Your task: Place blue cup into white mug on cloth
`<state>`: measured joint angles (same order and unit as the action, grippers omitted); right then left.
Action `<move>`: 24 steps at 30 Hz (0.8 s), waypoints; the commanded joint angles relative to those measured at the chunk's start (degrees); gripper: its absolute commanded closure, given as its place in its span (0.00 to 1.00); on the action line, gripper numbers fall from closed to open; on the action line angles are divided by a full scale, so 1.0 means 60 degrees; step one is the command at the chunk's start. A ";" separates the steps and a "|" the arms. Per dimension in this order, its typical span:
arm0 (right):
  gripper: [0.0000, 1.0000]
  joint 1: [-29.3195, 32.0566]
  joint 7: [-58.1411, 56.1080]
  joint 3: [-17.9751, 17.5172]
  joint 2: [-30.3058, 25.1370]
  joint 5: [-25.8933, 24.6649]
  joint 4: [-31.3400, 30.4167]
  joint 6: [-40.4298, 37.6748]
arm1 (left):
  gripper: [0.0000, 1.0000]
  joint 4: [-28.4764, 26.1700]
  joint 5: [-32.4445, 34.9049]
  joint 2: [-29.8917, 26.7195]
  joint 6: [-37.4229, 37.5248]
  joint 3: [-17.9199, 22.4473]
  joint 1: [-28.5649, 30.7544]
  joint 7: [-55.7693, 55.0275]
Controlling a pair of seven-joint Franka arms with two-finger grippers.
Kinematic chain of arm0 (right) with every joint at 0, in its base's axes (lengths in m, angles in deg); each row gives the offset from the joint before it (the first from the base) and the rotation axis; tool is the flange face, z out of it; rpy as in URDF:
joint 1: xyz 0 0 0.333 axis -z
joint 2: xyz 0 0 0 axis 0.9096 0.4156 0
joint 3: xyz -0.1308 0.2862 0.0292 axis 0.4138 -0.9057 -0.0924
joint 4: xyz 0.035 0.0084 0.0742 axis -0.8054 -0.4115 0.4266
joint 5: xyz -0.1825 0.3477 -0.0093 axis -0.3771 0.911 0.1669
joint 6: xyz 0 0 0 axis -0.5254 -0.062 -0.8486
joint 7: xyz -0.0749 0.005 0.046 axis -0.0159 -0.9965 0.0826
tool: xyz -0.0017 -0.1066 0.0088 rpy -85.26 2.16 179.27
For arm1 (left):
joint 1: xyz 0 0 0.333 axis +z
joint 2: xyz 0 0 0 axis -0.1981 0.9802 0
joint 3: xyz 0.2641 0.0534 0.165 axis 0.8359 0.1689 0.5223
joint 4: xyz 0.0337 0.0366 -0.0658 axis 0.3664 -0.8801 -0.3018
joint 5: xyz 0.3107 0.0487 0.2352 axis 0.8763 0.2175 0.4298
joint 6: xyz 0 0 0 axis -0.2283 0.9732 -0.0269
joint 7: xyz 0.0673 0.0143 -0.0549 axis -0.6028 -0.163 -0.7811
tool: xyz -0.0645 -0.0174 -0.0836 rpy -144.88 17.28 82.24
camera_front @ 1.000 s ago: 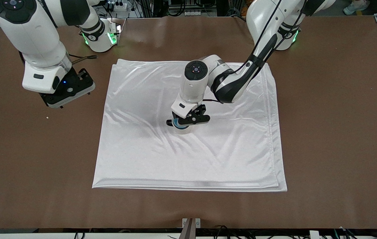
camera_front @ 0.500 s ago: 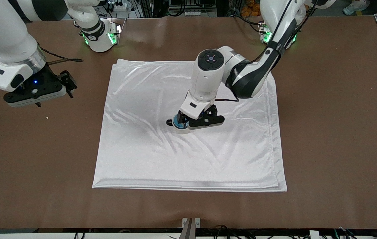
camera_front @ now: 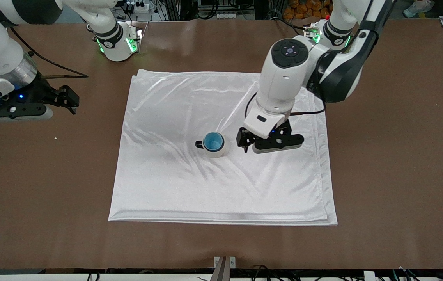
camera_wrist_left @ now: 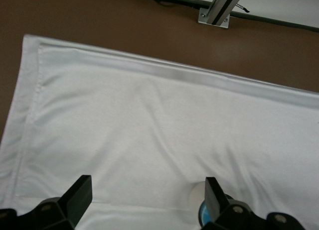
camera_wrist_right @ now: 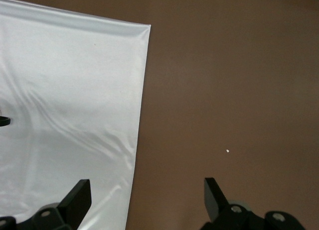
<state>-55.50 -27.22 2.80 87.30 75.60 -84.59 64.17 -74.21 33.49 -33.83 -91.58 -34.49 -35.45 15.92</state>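
In the front view, the cloth (camera_front: 221, 171) lies spread flat on the brown table (camera_front: 393, 156), and near its middle stands the white mug (camera_front: 217, 150) with its black handle turned toward the right arm's end of the table. The blue cup (camera_front: 213, 141) sits upright inside the mug, its bright blue inside showing. The left gripper (camera_front: 270, 144) hangs over the cloth just beside the mug, toward the left arm's end, with its fingers spread wide and nothing between them; it touches neither cup nor mug. The right gripper (camera_front: 42, 107) waits over bare table off the cloth's edge at the right arm's end, fingers apart and empty. A small pale speck (camera_front: 55, 138) lies on the table near it. In the left wrist view, the two black fingertips (camera_wrist_left: 79, 192) stand well apart over the wrinkled cloth (camera_wrist_left: 149, 135), and the mug (camera_wrist_left: 198, 197) with a sliver of the blue cup (camera_wrist_left: 203, 215) shows partly hidden by one finger. A metal frame post (camera_wrist_left: 219, 8) stands off the table's edge. In the right wrist view, the spread fingertips (camera_wrist_right: 79, 195) frame the cloth's edge (camera_wrist_right: 70, 100) and bare table (camera_wrist_right: 229, 90), with the pale speck (camera_wrist_right: 228, 151) on the table.
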 commanded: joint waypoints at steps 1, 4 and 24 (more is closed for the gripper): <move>0.00 0.0713 0.0193 -0.0046 -0.0141 0.0664 0.0157 -0.0170 | 0.00 -0.0213 0.0083 -0.0597 0.0613 -0.0108 0.0677 0.1343; 0.00 0.0963 0.0149 0.0113 -0.0185 0.1103 0.0142 -0.0170 | 0.00 -0.0213 0.0083 -0.0744 0.0818 -0.0108 0.0985 0.1813; 0.00 -0.0969 0.0076 0.3263 -0.0888 0.1280 -0.0341 -0.0081 | 0.00 -0.0213 -0.1073 -0.1461 0.2020 -0.0108 0.2830 0.4302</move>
<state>-58.77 -27.01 19.02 84.13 81.99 -84.16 63.51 -74.24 31.09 -39.42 -81.33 -34.74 -22.70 35.49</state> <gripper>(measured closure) 0.000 0.000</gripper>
